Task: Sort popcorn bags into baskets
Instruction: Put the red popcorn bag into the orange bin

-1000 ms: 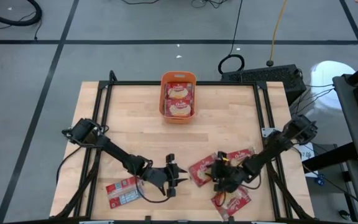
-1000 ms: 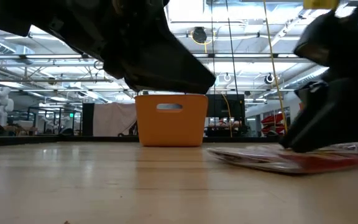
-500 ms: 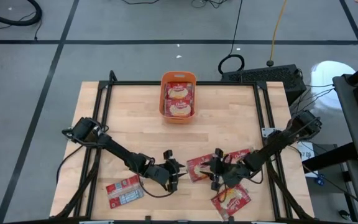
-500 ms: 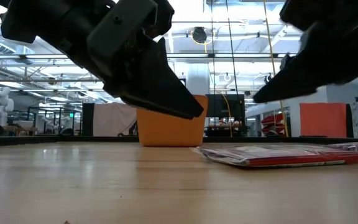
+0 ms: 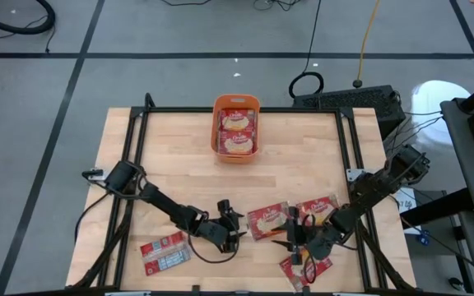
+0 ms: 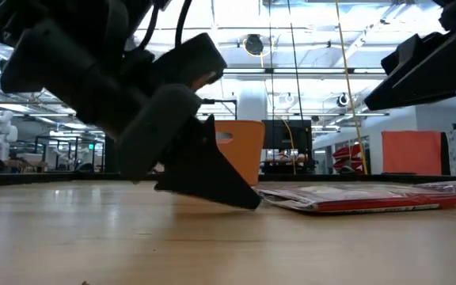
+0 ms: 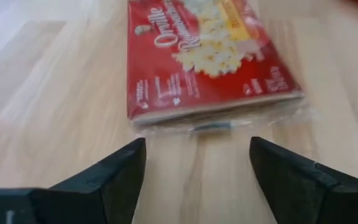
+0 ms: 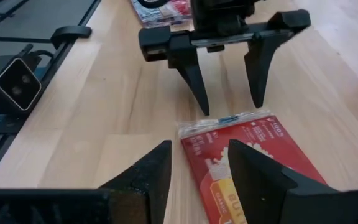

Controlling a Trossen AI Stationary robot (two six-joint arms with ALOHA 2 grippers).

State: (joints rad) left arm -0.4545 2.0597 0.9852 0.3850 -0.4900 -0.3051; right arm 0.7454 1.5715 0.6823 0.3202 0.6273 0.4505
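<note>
Down at the front of the surface [image 5: 179, 156], the left gripper [image 5: 235, 228] spreads its jaws before the flat popcorn bag [image 5: 268, 220], so it should slide in low and square before pinching the clear edge.

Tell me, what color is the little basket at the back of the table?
The basket is orange, clearest in the high view.

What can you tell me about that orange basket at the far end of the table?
The orange basket is a small plastic-looking rectangular bin with rounded corners and a slot handle in its end wall. It stands upright on the wooden table, near the middle of the far edge. Two red popcorn bags lie inside, labels up. Neither arm is near it.
</note>
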